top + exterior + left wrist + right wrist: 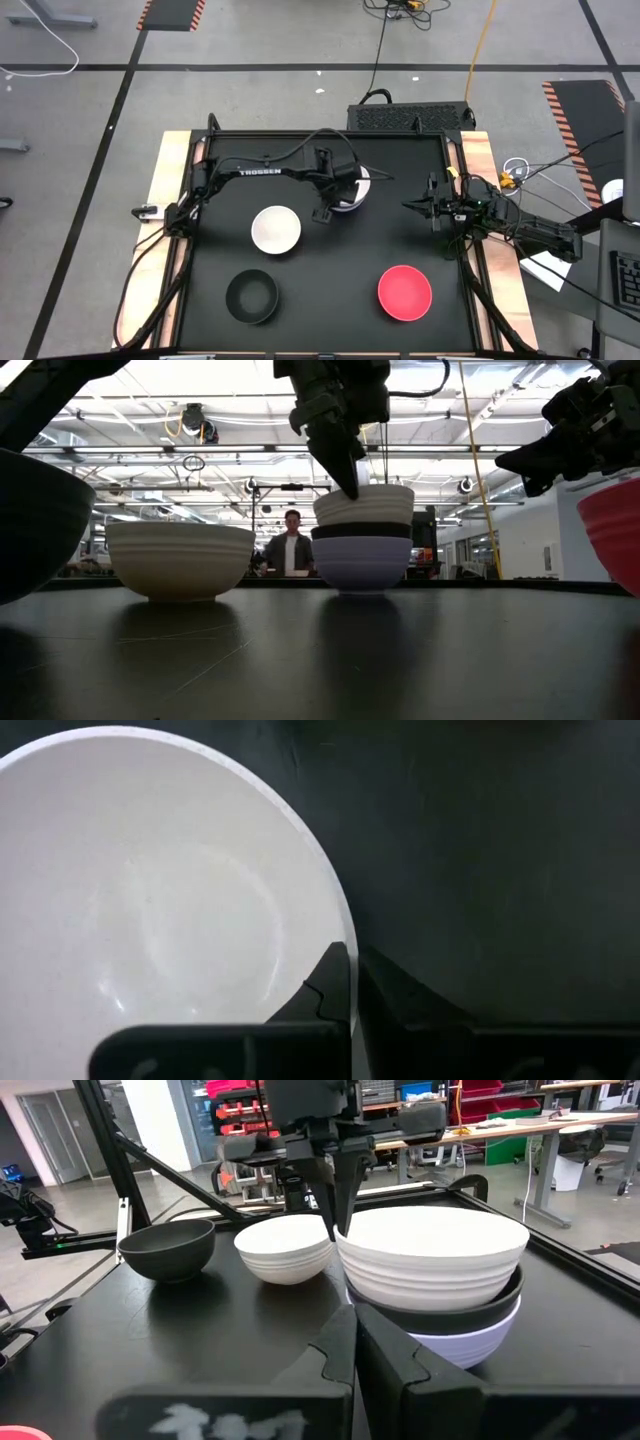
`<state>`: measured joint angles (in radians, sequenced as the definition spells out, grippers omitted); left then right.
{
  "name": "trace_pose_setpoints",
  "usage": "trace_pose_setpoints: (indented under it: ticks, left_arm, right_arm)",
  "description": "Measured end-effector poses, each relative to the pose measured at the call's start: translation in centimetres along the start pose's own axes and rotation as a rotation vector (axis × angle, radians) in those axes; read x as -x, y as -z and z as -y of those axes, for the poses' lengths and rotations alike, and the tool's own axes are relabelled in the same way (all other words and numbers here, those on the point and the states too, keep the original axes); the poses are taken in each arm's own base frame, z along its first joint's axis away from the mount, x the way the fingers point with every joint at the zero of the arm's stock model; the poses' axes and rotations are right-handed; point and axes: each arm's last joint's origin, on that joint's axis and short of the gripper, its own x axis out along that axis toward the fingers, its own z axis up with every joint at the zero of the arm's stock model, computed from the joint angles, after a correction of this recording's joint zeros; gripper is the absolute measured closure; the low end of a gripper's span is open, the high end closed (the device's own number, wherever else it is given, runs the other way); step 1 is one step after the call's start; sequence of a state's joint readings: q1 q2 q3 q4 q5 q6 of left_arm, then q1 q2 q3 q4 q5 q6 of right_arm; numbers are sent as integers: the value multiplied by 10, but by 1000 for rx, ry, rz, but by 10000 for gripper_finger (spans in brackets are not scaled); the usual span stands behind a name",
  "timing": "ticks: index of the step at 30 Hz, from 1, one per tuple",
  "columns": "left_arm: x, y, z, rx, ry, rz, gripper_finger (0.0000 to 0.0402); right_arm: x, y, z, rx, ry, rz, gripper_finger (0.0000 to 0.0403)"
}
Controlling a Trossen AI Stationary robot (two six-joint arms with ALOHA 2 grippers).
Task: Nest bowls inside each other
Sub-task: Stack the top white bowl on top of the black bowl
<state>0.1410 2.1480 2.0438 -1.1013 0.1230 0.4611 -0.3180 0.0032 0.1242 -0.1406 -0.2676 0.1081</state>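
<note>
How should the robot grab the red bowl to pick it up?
The red bowl sits upright and open near the table's front right, with nothing around it. Best to come straight down from above and pinch its thin rim, one finger inside and one outside. The right gripper is the closer one.

Two dark arms, black cables along them, white "TROSSEN" lettering.

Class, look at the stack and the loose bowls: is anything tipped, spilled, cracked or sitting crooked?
Nothing stands out. The stack sits level, white in black in lavender, with the left hand pinching the top rim. The loose white bowl, black bowl and red bowl stand upright.
</note>
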Motion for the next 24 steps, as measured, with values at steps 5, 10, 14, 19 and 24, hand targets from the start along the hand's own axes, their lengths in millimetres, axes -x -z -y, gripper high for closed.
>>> trace_pose_setpoints:
  ticks: [5,10,14,19,24]
  left_arm:
    - [-14,3,-3,9,15,-35,398]
    - [-26,6,-7,40,-13,-84,398]
    - [-27,7,-9,59,-16,-83,398]
    - [-25,6,-9,62,-14,-72,398]
    - [-25,6,-10,81,5,-61,397]
  right_arm:
    - [0,0,0,0,0,0,403]
    - [0,0,0,-1,1,-3,403]
    - [-1,1,0,-3,1,-9,403]
    - [-1,1,0,-2,1,-7,403]
    - [-1,1,0,-2,1,-8,403]
